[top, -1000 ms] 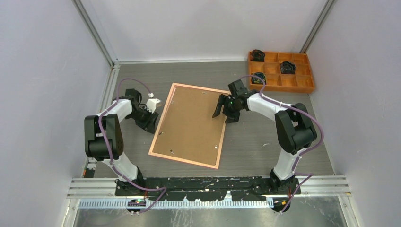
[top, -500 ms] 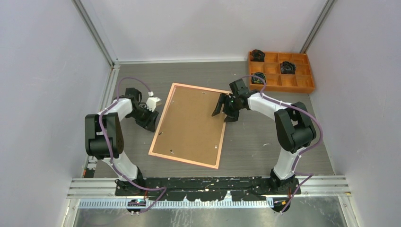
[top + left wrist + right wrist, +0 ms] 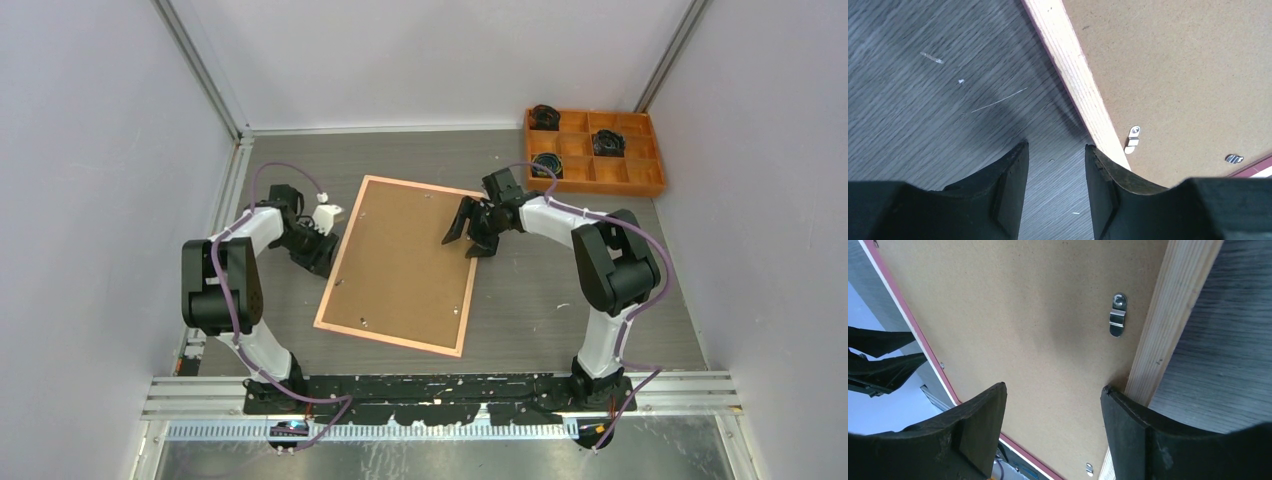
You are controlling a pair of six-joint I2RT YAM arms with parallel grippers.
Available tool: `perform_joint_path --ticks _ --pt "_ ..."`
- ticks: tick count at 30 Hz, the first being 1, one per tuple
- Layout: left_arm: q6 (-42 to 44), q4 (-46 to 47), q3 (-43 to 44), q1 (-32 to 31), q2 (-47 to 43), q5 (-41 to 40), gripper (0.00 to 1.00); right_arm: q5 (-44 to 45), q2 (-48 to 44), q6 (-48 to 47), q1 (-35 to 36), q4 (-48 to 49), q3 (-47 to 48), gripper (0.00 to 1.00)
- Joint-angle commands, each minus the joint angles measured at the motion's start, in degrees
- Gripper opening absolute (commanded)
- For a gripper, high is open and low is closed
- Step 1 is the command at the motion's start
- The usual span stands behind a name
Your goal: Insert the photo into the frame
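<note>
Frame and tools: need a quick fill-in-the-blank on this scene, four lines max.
1. The frame lies with its ___ side up, its brown board showing.
2. The right tool hangs open over the frame's ___ edge.
3. The left tool is open and holds ___.
4. The tray at the far right is ___ in colour.
Missing words: back; right; nothing; orange.
</note>
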Motion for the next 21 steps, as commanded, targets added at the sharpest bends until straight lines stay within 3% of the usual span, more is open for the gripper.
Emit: perform_joint_path --ticks 1,6,10,12,14,18,21 --pt "-0.6 0.65 1.72 -0.53 0.45 0.94 0.47 1.25 -0.22 -0.55 0.31 0.18 0.78 0.74" --pt "1.55 -2.96 3.11 0.21 -1.07 0.39 0.48 6.78 -6.4 -3.89 0.29 -5.97 2.88 0.81" --pt "3.52 -9.3 6.73 2.05 -2.13 3.24 0.52 11.23 -14.29 -6.36 0.13 -10.25 5.54 0.95" --pt "4.65 -11.11 7.18 2.24 -2.72 3.79 0.54 11.42 -17.72 -4.44 -0.75 -7.83 4.52 1.0" --pt "6.26 -11.59 6.11 2.25 -3.32 3.83 0.56 8.14 -19.67 0.04 -4.16 -3.83 2.2 1.0" --pt "8.53 -11.68 3.95 2.57 -3.14 2.12 0.56 -11.6 -18.11 9.31 -11.51 12.04 -7.72 1.0" --pt "9.71 -11.22 2.42 3.63 -3.0 1.56 0.54 -11.02 -18.85 7.76 -11.3 11.56 -12.38 1.0"
